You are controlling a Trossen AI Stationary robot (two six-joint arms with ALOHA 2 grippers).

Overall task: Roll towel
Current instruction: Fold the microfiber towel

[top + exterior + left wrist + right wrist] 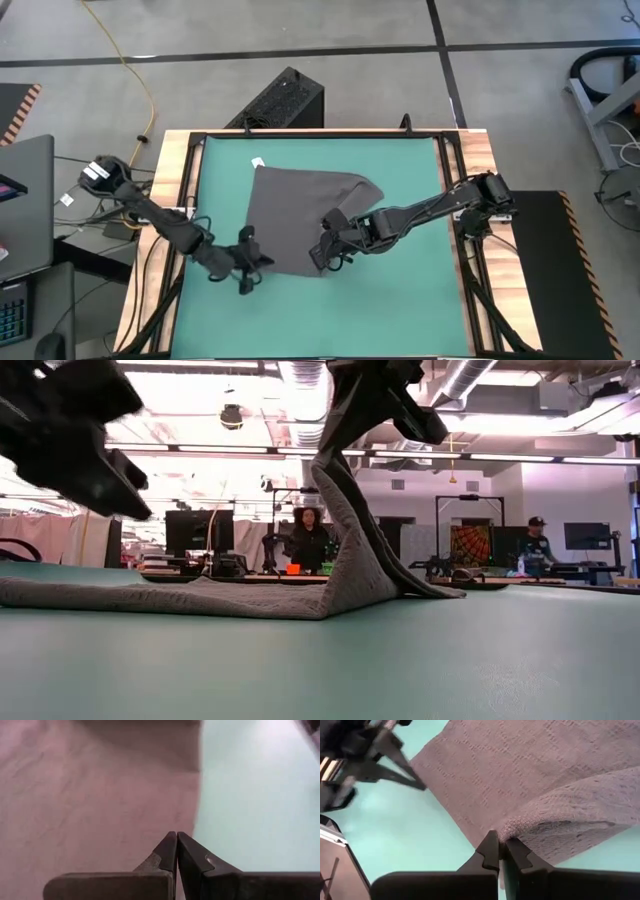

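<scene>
The towel [300, 215] lies on the green mat [400, 300], mid-table, white tag [257, 162] at its far corner. The right hand [322, 252] is pinched shut on the towel's near right corner and holds it raised off the mat (the low view shows the cloth tenting up). The left hand [247, 270] is closed on nothing, hovering just off the near left corner. Rolling likely runs from this near edge toward the tag; the right hand is better placed.
</scene>
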